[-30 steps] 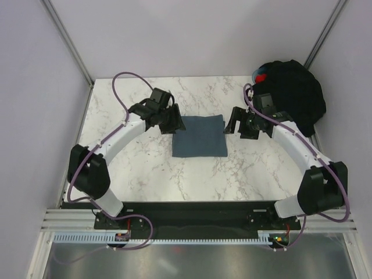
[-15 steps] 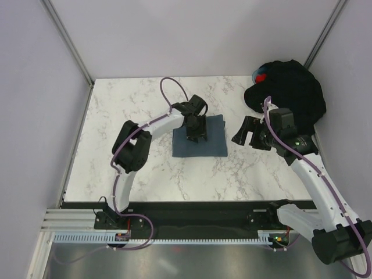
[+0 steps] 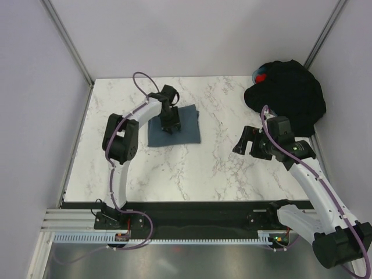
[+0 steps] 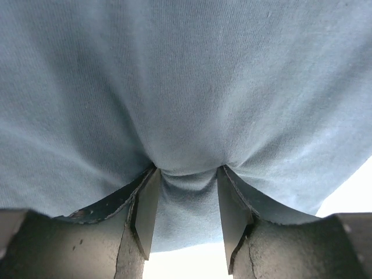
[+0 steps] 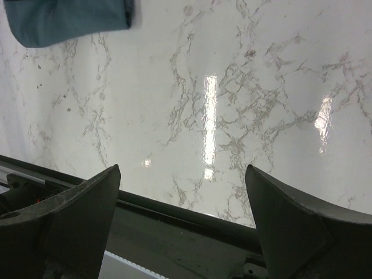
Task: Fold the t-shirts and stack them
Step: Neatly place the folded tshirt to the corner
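The slate blue-grey t-shirt [image 3: 187,132] lies folded into a flat rectangle at the back left-centre of the marble table [image 3: 197,171]. My left gripper [image 3: 170,123] stands on its middle. In the left wrist view the shirt [image 4: 186,87] fills the frame, and my left gripper [image 4: 187,180] presses on its cloth with its fingers part open. A heap of black t-shirts [image 3: 290,96] sits at the back right corner. My right gripper [image 3: 247,142] is open and empty above bare table in front of the heap. The right wrist view shows the blue-grey shirt's corner [image 5: 64,20] at upper left.
A red and blue object [image 3: 260,75] peeks out at the top left of the black heap. Purple cables loop over both arms. The black rail [image 3: 192,209] runs along the table's near edge and shows in the right wrist view [image 5: 174,232]. Walls close in on three sides.
My left gripper came onto the folded blue-grey shirt and dragged it left and slightly back. My right arm drew back toward the near right, away from the shirt.
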Motion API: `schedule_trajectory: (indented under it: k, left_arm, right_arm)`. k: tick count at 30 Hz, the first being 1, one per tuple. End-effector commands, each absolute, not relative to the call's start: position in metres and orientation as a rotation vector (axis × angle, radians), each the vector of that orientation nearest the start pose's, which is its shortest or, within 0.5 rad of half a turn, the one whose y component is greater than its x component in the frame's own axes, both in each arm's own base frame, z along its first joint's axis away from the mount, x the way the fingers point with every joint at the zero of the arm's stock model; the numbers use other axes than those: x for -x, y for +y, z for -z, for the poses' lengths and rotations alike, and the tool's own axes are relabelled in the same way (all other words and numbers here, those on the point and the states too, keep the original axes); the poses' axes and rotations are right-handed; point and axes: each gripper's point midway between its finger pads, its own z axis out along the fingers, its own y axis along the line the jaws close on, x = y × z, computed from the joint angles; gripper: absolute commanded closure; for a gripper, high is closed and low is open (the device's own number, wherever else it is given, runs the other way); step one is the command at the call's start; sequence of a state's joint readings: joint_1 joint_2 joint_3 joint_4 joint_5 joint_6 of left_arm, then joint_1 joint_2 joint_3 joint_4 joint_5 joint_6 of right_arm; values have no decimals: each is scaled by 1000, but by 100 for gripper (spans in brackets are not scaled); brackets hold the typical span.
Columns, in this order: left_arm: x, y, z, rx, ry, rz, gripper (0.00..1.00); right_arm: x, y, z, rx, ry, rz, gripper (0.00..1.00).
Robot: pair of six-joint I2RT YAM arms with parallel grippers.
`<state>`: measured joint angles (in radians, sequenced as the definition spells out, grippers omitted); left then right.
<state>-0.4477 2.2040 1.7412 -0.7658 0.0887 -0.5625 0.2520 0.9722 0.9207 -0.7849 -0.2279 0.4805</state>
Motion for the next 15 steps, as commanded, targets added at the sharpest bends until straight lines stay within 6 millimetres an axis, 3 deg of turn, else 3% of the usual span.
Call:
schedule_trajectory:
  k: [1,7,12,15]
  left_arm:
    - [-421,-142,-16,152,2895,3,48]
    - [-464,-66,-17,171,2855,-33,49]
    - [-506,-15,-27,55,2746,-283,49]
    - [-535,13,-33,77,2680,-328,49]
  right_arm:
    - [-233,120,-177,-152,2438,-607,4]
    - [-237,127,-172,-134,2440,-644,4]
    - [-243,135,-169,-117,2436,-692,4]
    - [-246,140,-165,-107,2440,-722,3]
